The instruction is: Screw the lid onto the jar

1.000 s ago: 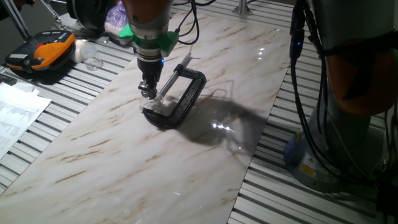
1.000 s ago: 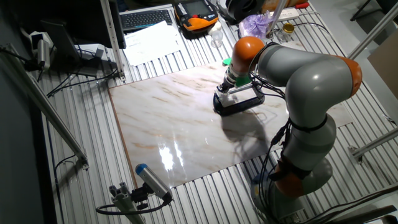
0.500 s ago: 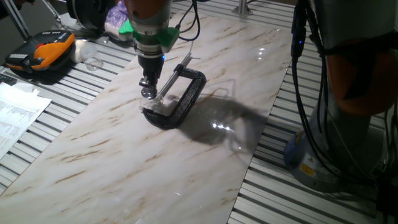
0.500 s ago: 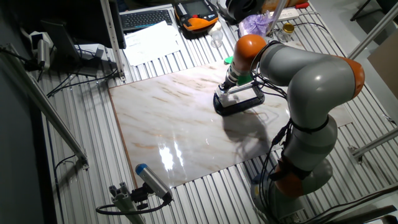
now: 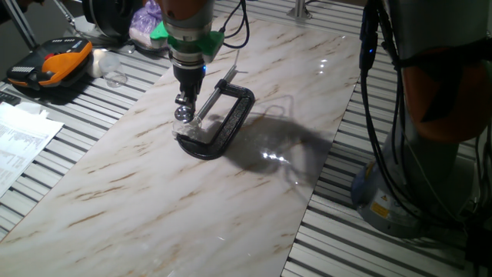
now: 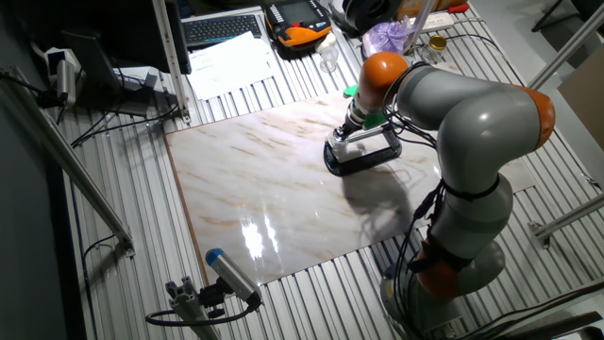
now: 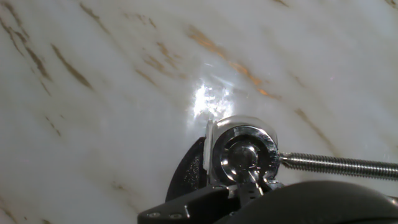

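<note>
The small clear jar stands clamped in the near end of a black C-clamp on the marble board. The shiny silvery lid sits on top of the jar. My gripper comes straight down onto the lid, its thin fingers close together at the lid's rim. In the hand view the lid fills the lower middle, with the jar's clear rim showing around it. In the other fixed view the gripper is over the clamp's left end and the jar is too small to make out.
The clamp's steel screw rod runs right from the lid. The marble board lies on a slatted metal table. An orange and black device, papers and a clear cup sit to the left.
The wrist and its green collar have shifted slightly up and away. The fingertips and the lid stay in about the same spot on the jar.
</note>
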### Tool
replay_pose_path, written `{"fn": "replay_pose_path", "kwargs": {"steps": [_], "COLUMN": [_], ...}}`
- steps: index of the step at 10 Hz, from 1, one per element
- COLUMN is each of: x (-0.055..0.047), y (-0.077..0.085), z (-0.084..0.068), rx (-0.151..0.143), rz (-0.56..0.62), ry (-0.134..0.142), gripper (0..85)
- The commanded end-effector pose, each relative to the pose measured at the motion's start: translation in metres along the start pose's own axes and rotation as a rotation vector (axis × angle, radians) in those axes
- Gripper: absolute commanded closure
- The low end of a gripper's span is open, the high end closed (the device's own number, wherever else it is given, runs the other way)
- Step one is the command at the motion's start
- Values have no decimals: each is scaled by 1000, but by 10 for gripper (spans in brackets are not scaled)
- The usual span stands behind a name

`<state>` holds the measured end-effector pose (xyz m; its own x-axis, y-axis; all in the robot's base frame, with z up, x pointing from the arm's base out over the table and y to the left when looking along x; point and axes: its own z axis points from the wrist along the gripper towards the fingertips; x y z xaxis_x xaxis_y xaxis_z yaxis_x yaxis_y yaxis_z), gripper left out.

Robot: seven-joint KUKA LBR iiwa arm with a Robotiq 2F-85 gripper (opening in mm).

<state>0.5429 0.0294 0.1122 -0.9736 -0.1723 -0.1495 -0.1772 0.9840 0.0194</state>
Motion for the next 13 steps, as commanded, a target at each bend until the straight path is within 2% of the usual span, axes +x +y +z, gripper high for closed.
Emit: {"fn": "replay_pose_path", "kwargs": {"steps": [1, 4, 5, 7, 11, 13], "x": [0, -1, -4, -9, -16, -18], "y": [-2, -2, -1, -5, -3, -4], "z": [1, 3, 2, -3, 4, 1], "rx": [-2, -7, -6, -29, -24, -39], "rz": [-3, 6, 12, 30, 58, 72], "ry": [0, -2, -3, 3, 11, 15], "gripper": [850, 850, 850, 850, 850, 850]}}
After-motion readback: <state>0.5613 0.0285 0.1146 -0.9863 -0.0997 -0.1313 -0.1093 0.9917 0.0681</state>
